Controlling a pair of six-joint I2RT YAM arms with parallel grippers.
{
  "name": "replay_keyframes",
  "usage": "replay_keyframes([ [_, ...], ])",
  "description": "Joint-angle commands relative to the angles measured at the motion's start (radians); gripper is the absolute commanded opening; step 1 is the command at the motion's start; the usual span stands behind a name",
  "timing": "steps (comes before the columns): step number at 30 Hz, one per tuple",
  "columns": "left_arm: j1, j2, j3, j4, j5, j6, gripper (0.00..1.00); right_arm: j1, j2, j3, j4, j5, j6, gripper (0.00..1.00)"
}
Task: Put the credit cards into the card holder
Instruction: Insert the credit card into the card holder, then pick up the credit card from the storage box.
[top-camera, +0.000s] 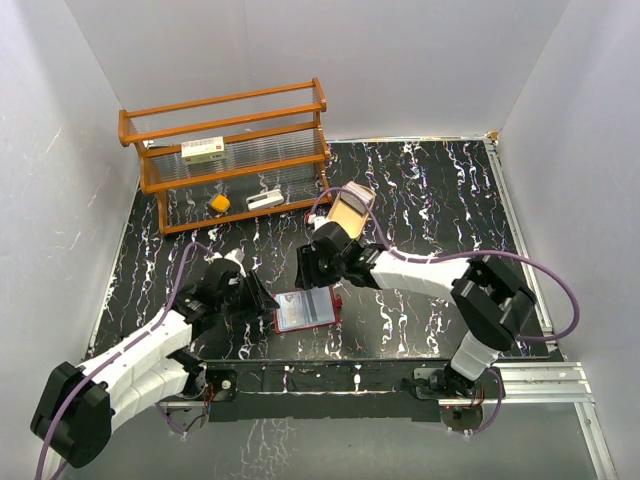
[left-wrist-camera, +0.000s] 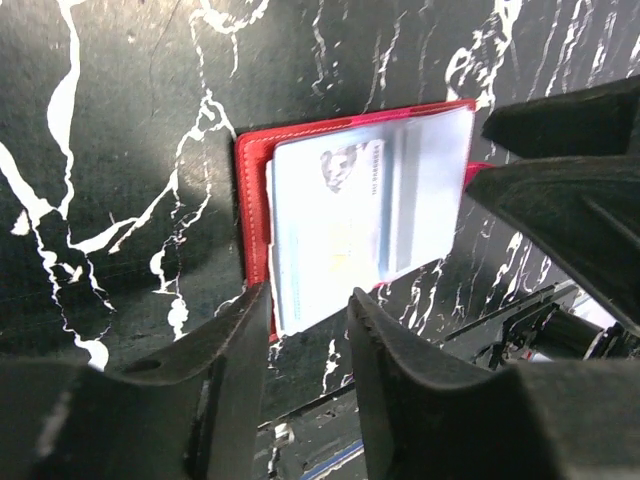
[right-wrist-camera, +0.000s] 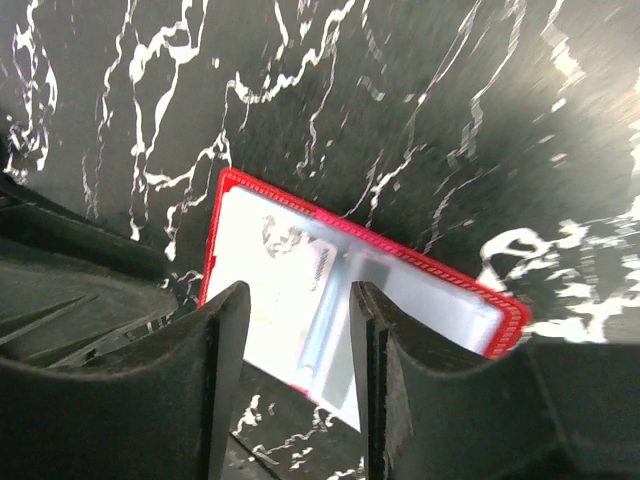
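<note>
The holder (top-camera: 308, 310) lay open and flat on the desk (top-camera: 430, 200) between the two claws, with a printed card (left-wrist-camera: 340, 220) tucked into its pale pockets. The left claw (left-wrist-camera: 305, 300) was partly open and gripped nothing, with the holder's near corner showing between its fingertips. The right claw (right-wrist-camera: 295, 295) hung over the holder's other side, jaws apart and empty. The desk's near edge ran just behind both claws, and marbled desk ran on beyond them to the rack (top-camera: 225, 150).
</note>
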Motion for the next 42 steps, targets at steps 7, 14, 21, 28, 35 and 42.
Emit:
replay_keyframes([
  [7,-0.004,-0.092,0.130,-0.105,-0.007,0.106,0.49,-0.071,-0.005,0.220,-0.102,0.433,-0.446,0.53],
  [14,-0.004,-0.114,0.251,-0.212,-0.049,0.202,0.99,-0.164,0.129,0.362,-0.095,0.548,-0.622,0.56],
  [21,-0.004,-0.126,0.308,-0.262,-0.051,0.288,0.99,-0.233,0.245,0.472,-0.098,0.623,-0.770,0.61],
  [28,-0.004,-0.135,0.295,-0.252,-0.047,0.290,0.99,-0.263,0.332,0.528,-0.090,0.678,-0.856,0.61],
  [35,-0.004,-0.156,0.292,-0.253,-0.065,0.290,0.99,-0.291,0.393,0.575,-0.076,0.710,-0.913,0.62],
  [42,-0.005,-0.142,0.292,-0.258,-0.083,0.285,0.99,-0.298,0.447,0.640,-0.090,0.721,-0.963,0.56],
])
